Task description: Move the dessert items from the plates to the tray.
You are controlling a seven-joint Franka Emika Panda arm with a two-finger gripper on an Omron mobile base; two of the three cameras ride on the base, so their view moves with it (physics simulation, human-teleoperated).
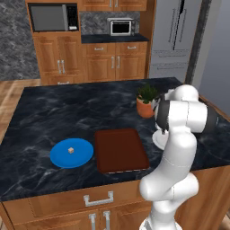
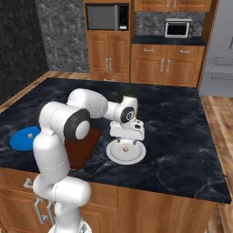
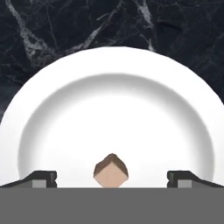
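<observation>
A dark marble island counter (image 1: 67,112) with pale veining stands on wooden cabinet fronts with metal handles (image 1: 98,199). Near its far right part sits a terracotta pot (image 1: 145,108) holding a small green plant (image 1: 148,93). Behind the island, a built-in microwave (image 1: 53,17) is set in a tall wooden cabinet (image 1: 58,58). Beside it a toaster oven (image 1: 121,27) rests on a dark back counter (image 1: 114,39) over wooden cupboards. A stainless refrigerator (image 1: 173,38) stands to the right. The floor (image 1: 10,96) is light wood.

White plate (image 3: 118,96), tan cube (image 3: 111,171)
</observation>
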